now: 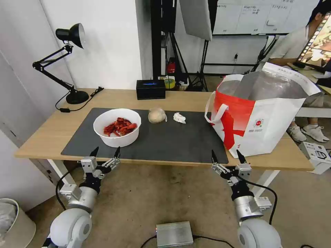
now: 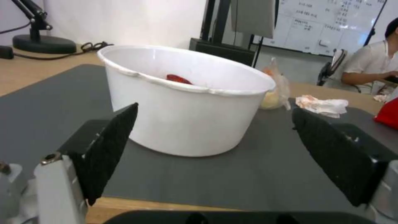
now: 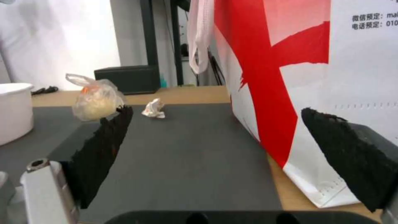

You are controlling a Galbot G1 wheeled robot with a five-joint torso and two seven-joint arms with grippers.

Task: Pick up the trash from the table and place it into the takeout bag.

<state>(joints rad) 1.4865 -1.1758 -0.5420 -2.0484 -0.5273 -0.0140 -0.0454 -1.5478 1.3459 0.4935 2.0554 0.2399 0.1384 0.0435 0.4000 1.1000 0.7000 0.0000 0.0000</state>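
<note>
On wooden table (image 1: 44, 134): grey mat (image 1: 165, 141); takeout bag (image 1: 272, 127)

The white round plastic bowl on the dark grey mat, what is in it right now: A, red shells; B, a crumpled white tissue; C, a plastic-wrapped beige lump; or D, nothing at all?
A: the white round plastic bowl holds a pile of red shells, while the crumpled white tissue and the plastic-wrapped beige lump lie apart from it on the dark grey mat.
</note>
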